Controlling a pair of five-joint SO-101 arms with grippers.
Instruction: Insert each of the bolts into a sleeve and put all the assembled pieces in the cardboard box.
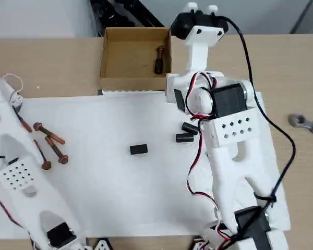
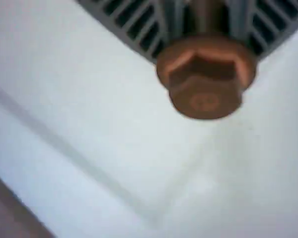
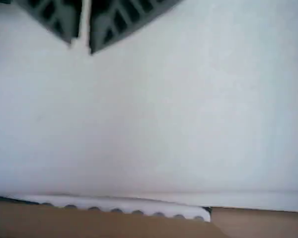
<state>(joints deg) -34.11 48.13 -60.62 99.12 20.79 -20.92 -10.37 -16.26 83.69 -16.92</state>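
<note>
My left gripper (image 2: 203,25) is shut on a copper bolt (image 2: 204,82), head outward, just above the white mat. From above, that gripper (image 1: 18,112) sits at the mat's left edge with the bolt (image 1: 25,125) poking out. Three more bolts (image 1: 51,134) lie loose beside it. Three black sleeves lie on the mat: one in the middle (image 1: 138,149) and two (image 1: 184,138) by the right arm. My right gripper (image 3: 84,34) is shut and empty over the mat; it (image 1: 178,100) hovers near the cardboard box (image 1: 108,57), which holds one assembled piece (image 1: 159,60).
The white mat (image 1: 120,192) covers most of the wooden table; its scalloped edge (image 3: 114,206) lies close under the right wrist. A metal wrench (image 1: 305,122) rests on bare table at the far right. The right arm's body (image 1: 235,146) spans the mat's right side.
</note>
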